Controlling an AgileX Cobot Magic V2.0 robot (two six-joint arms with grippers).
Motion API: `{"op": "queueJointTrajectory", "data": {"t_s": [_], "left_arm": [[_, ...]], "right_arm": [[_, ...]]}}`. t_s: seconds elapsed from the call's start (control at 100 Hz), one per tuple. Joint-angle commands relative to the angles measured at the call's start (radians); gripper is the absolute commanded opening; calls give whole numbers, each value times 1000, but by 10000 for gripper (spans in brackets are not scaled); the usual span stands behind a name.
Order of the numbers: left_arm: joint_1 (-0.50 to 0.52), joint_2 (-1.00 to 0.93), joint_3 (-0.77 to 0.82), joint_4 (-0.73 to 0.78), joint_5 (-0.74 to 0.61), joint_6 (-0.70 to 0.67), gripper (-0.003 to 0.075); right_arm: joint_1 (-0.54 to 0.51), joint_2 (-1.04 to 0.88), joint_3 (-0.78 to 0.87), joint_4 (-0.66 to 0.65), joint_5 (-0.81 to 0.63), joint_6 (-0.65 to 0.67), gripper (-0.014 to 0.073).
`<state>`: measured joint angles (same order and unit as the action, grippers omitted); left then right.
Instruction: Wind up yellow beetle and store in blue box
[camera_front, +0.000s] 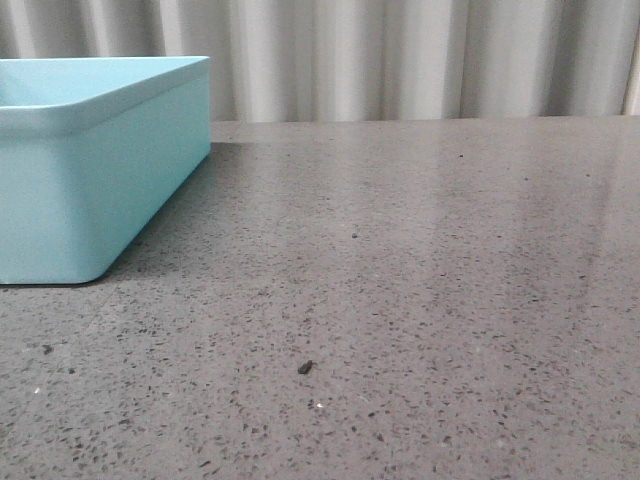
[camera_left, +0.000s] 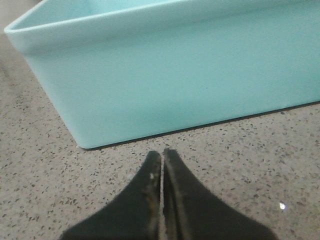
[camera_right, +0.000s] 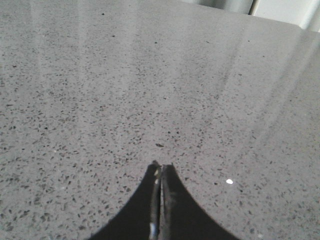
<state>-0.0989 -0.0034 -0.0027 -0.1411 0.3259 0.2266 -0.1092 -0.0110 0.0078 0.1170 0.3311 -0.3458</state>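
My left tool (camera_left: 161, 156) rests with its black fingers pressed together, gripping nothing, just short of a rounded corner of the blue box (camera_left: 170, 85). In the front view that box (camera_front: 95, 190) stands at the far left of the speckled grey desk (camera_front: 420, 300), cut off by the frame edge. My right tool (camera_right: 161, 167) is likewise closed and bare, poised over open desk (camera_right: 150, 90) well apart from the box. The yellow beetle appears in no view, so I cannot say where it sits; what little of the box's interior shows is bare.

Judging from the task alone, a small toy car should be light and rigid, and a glossy rounded shell would tend to slip between narrow fingers. I would expect the surest hold to be across the body's flanks, between the wheels, leaving the wheels free to roll back on the desk for winding. The box looks stiff, matte and stable, with a thickened rim (camera_left: 115, 20), and should need no holding; a drop over that rim from low height ought to be gentle enough for a plastic toy.
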Motion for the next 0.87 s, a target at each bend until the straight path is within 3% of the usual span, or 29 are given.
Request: {"op": "queueJointTrajectory", "data": {"t_s": [0.0,0.86], "left_arm": [[1,-32,28,-15,-54,-8,-21],[1,-32,28,-15,-54,-8,-21]], "right_arm": [[0,-19,27,-27,-43,-4,-50],[26,-19,27,-35,-42,-4,-50]]}}
